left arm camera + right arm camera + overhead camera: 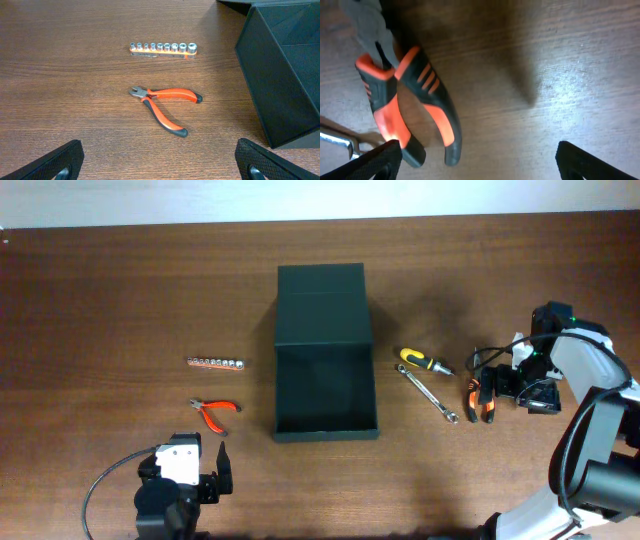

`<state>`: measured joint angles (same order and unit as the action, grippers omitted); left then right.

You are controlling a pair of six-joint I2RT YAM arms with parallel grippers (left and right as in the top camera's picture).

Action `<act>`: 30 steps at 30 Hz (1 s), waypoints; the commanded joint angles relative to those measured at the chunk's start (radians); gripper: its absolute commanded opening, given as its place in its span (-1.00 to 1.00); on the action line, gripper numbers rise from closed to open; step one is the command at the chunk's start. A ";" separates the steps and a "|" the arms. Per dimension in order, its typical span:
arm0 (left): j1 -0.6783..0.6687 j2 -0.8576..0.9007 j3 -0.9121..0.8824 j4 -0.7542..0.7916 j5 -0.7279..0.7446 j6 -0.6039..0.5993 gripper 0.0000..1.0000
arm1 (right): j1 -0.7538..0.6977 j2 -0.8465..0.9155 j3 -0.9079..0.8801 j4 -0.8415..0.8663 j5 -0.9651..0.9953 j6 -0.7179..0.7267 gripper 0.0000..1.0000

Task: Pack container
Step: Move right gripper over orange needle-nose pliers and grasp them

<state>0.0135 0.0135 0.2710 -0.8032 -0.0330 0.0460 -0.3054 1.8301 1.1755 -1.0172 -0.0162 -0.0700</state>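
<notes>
Green box (322, 290) open mid-table, left gripper (159, 161) spread wide, empty, short of left pliers (165, 102), right gripper (479, 161) spread wide, empty, beside right pliers (427, 95).

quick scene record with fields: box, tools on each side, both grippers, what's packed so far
box: dark green, centre, lid open, nothing inside
left of box: socket rail, left pliers
right of box: screwdriver, wrench, right pliers
left gripper: open, empty, short of the left pliers
right gripper: open, empty, just beside the right pliers' handles
packed: nothing yet
</notes>
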 commanded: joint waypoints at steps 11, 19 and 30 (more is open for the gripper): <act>0.004 -0.008 -0.005 0.002 0.008 0.019 0.98 | 0.018 0.011 -0.030 0.058 0.055 0.080 0.90; 0.004 -0.008 -0.005 0.002 0.008 0.019 0.98 | 0.047 0.011 -0.077 0.109 0.054 0.113 0.83; 0.004 -0.008 -0.005 0.002 0.008 0.019 0.98 | 0.050 0.011 -0.088 0.137 0.055 0.130 0.54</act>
<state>0.0135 0.0135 0.2710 -0.8032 -0.0330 0.0460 -0.2646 1.8301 1.1019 -0.8837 0.0231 0.0360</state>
